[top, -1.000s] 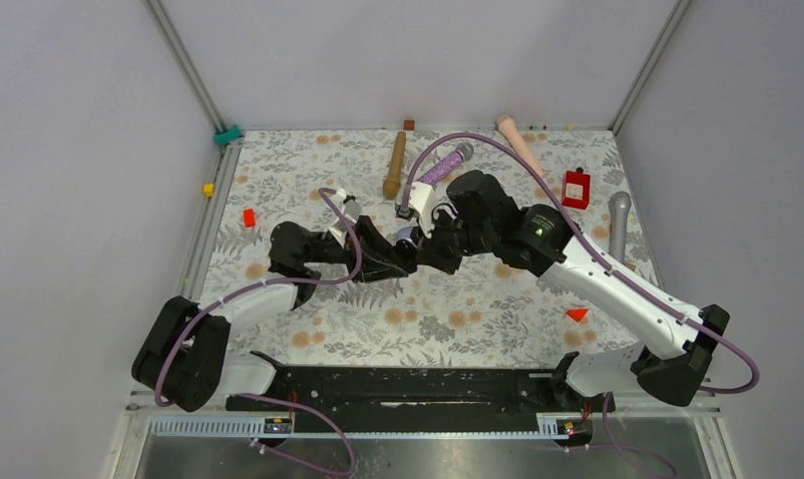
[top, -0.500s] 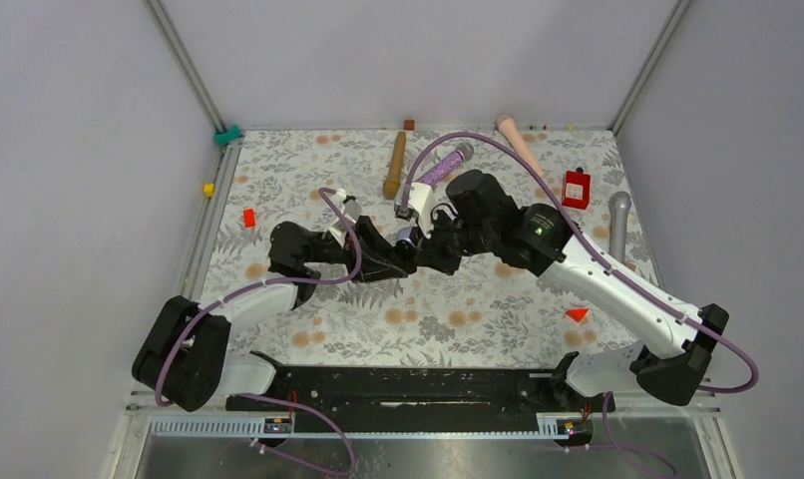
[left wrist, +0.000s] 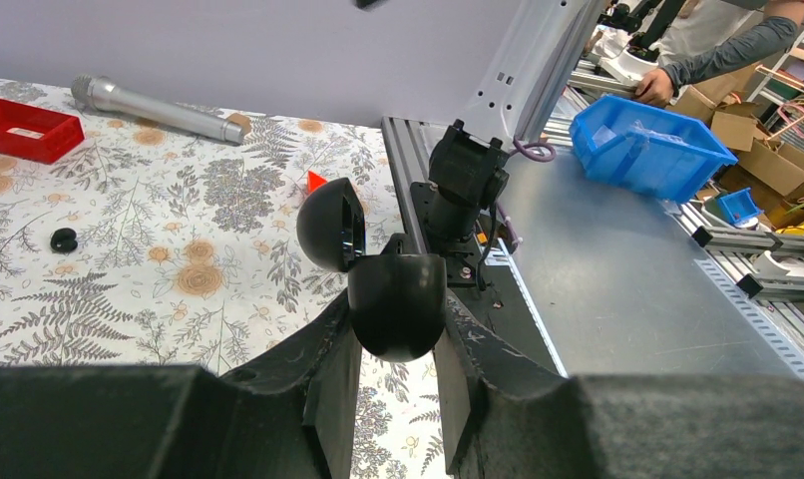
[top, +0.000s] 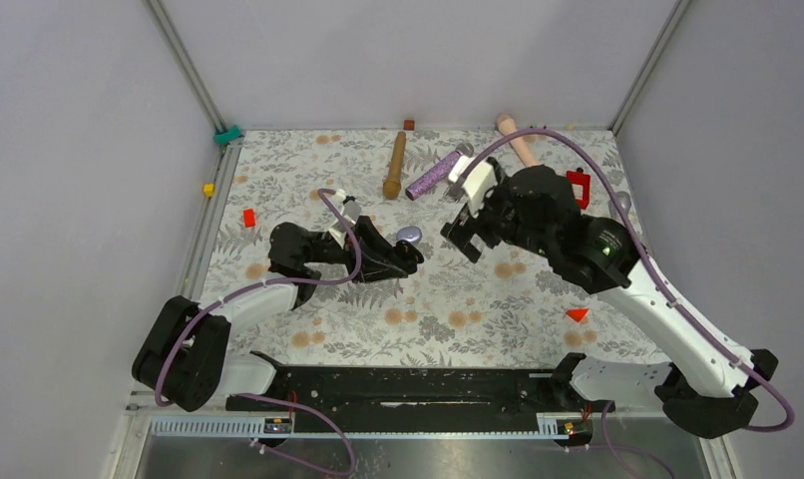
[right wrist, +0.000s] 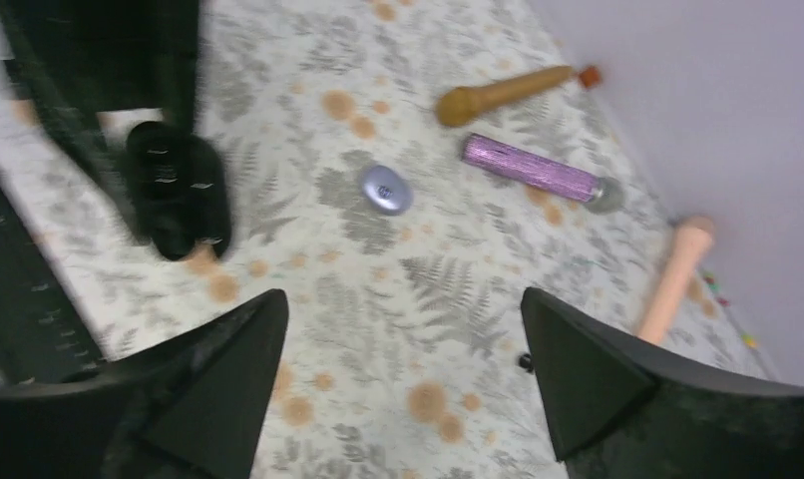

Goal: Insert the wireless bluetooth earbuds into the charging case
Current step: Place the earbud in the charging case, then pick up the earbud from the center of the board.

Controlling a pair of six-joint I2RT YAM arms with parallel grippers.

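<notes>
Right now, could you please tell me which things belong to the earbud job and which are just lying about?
Job: black charging case, lid open; small black earbud.
Lying about: brown microphone; purple microphone; pink microphone; grey microphone; red box; orange cone; red block; lilac oval case.

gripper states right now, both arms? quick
Left gripper: shut on the black charging case.
Right gripper: open, jaws wide apart, nothing between them.
</notes>
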